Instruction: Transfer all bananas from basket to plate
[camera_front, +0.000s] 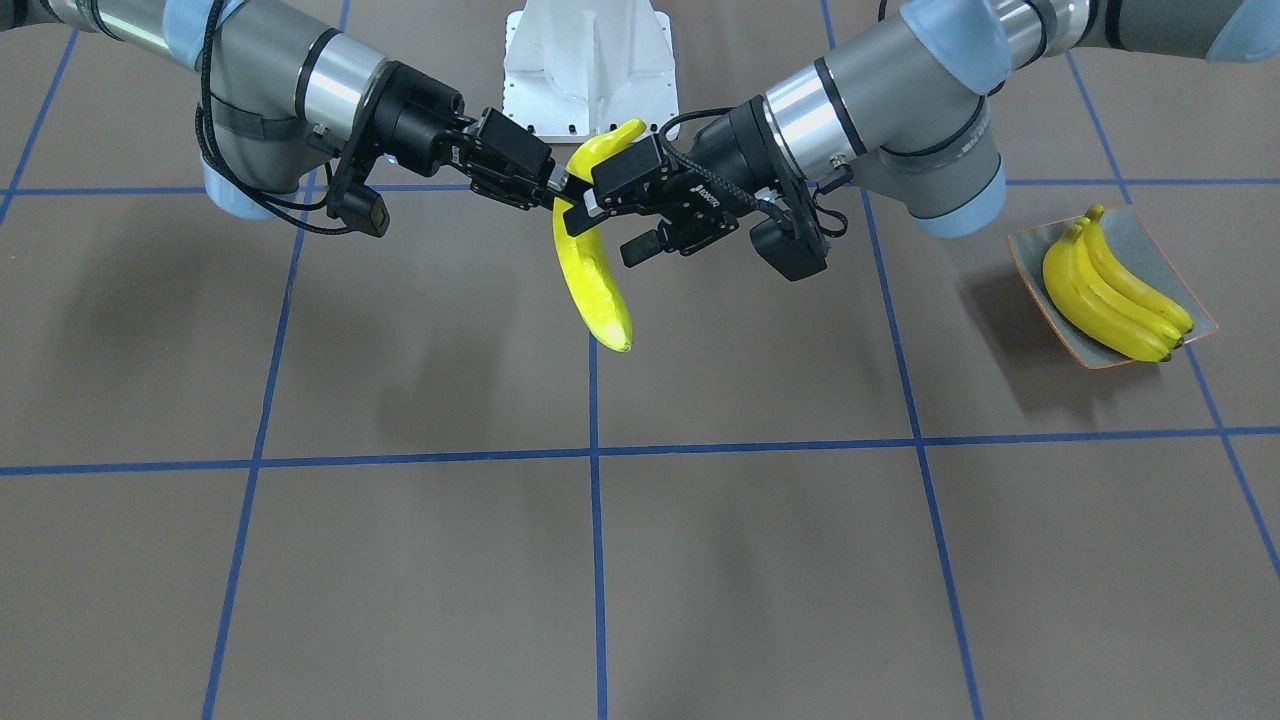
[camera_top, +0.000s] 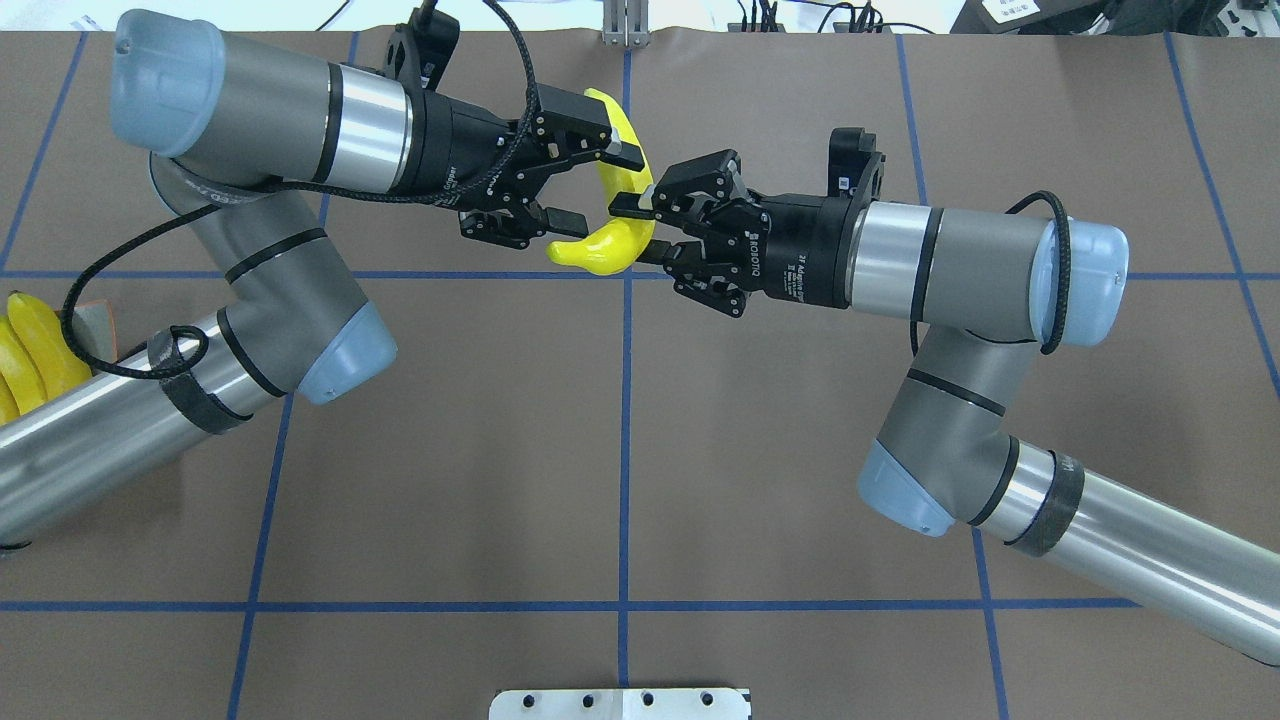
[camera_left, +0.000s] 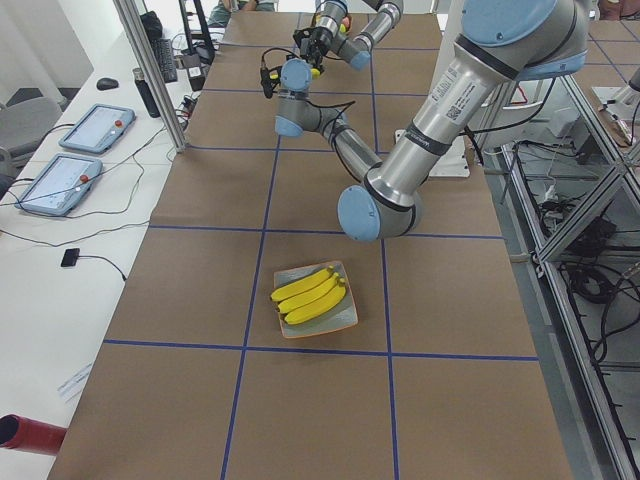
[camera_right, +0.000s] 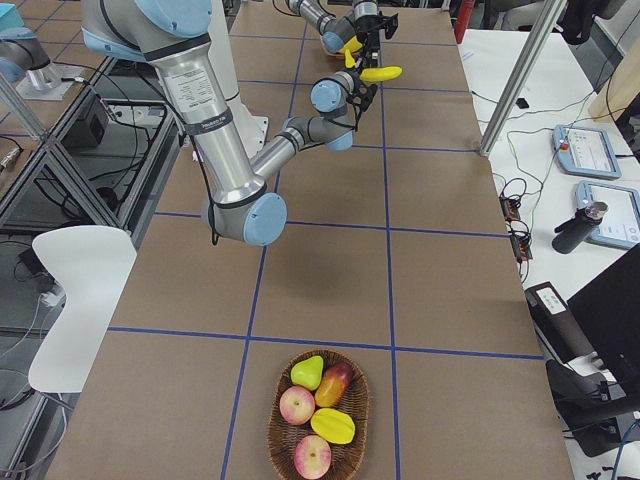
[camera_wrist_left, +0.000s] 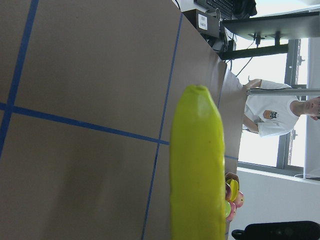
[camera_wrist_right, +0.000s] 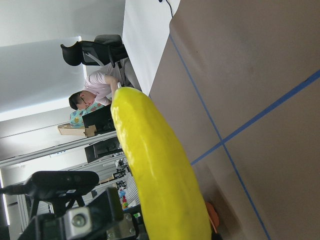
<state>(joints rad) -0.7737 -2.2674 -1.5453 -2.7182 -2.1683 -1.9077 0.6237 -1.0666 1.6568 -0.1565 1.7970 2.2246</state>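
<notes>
A bright yellow banana (camera_front: 595, 290) hangs in the air above the table's middle, between both grippers. My right gripper (camera_front: 565, 195) is shut on its upper part. My left gripper (camera_front: 612, 222) faces it from the other side, open, its fingers spread around the banana. From overhead, the left gripper (camera_top: 600, 188) shows a wider gap than the right gripper (camera_top: 632, 230). Both wrist views show the banana (camera_wrist_left: 197, 170) (camera_wrist_right: 155, 170) large. Three bananas (camera_front: 1110, 290) lie on the grey-green plate (camera_front: 1150, 243) at my left. The basket (camera_right: 275, 440) holds other fruit; no banana shows in it.
The white robot base (camera_front: 590, 60) stands behind the grippers. The basket sits at the table's end on my right, the plate (camera_left: 345, 318) toward the end on my left. A person (camera_wrist_left: 270, 115) sits beyond the table edge. Desks with tablets (camera_left: 95, 128) line the far side.
</notes>
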